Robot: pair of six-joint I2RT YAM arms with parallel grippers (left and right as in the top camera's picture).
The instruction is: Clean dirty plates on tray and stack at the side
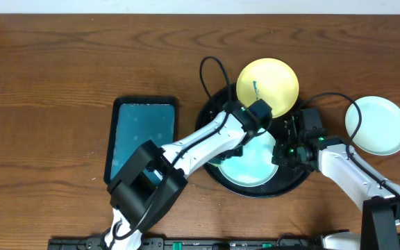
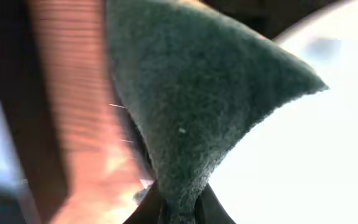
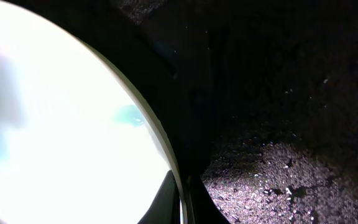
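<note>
Right wrist camera is showing the right gripper [image 3: 179, 186] pinching the rim of a mint-blue plate [image 3: 73, 124], a teal smear [image 3: 129, 115] sitting close to that edge. Left gripper [image 2: 179, 206] is squeezing a dark green cloth [image 2: 197, 93] beside the same plate. Overhead, this plate is lying inside the black tray [image 1: 255, 194]. A yellow plate [image 1: 268, 87] is overlapping the tray's rim at 12 o'clock; a second mint-blue plate [image 1: 377, 125] is resting on the table [image 1: 47, 83] at 3 o'clock.

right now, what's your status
Left claw shut on cloth, over tray's mint plate. Right claw pinching its rim. Yellow plate smeared, on tray's edge. Other mint plate out on table.
</note>
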